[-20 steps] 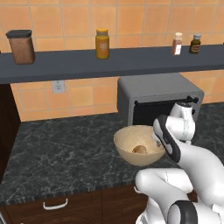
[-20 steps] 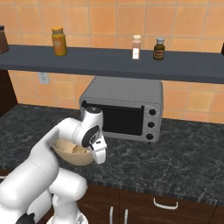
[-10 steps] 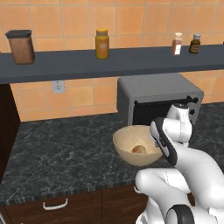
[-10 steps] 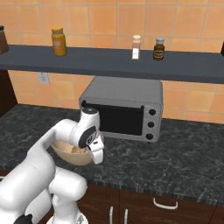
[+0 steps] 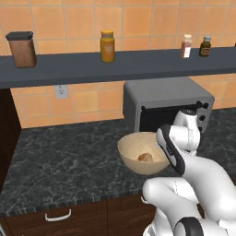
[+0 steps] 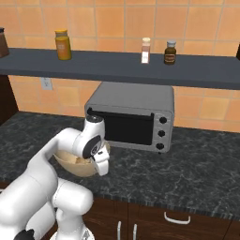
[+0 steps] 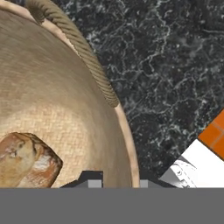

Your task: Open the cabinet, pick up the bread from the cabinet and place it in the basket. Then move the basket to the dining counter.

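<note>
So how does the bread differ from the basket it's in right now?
The bread is small, golden-brown and crusty; the basket is much wider, pale tan and finely woven, with a rope handle at its rim. The bread is a solid rounded lump, the basket an open bowl. The bread lies at the basket's bottom, while the basket sits in front of the toaster oven, above the black counter. Both are warm brown tones.

No readable txt, labels, brands or nos. anywhere; jars on the shelf (image 5: 138, 64) carry labels but too small/blurred to make out.
</note>
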Robot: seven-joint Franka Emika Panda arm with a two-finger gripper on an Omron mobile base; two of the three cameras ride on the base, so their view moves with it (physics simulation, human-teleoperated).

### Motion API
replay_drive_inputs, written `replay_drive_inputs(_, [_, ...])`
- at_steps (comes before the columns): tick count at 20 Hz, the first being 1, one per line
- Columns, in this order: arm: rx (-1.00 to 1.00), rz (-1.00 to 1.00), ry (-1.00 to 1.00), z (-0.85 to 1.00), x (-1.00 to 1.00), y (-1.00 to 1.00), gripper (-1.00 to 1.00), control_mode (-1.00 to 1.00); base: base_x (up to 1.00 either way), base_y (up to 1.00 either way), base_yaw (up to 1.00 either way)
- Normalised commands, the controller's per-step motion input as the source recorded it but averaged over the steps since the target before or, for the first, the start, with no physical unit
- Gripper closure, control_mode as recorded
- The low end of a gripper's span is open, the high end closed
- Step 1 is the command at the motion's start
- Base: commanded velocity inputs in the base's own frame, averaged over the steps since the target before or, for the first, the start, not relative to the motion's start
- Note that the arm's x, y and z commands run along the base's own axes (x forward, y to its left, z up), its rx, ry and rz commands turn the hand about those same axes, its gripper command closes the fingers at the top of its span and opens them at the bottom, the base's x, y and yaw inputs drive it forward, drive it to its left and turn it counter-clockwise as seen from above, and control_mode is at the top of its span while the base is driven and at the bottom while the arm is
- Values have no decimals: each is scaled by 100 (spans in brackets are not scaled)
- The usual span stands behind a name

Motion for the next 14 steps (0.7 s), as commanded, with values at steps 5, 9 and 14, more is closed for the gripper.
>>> replay_drive_inputs(5, [18,0,-14,7,0,-3,100,-100,0,0,0])
replay_drive_inputs(9, [8,0,-13,64,-2,-1,100,-100,0,0,0])
replay_drive_inputs(14, [1,0,-19,73,-20,-4,100,-100,0,0,0])
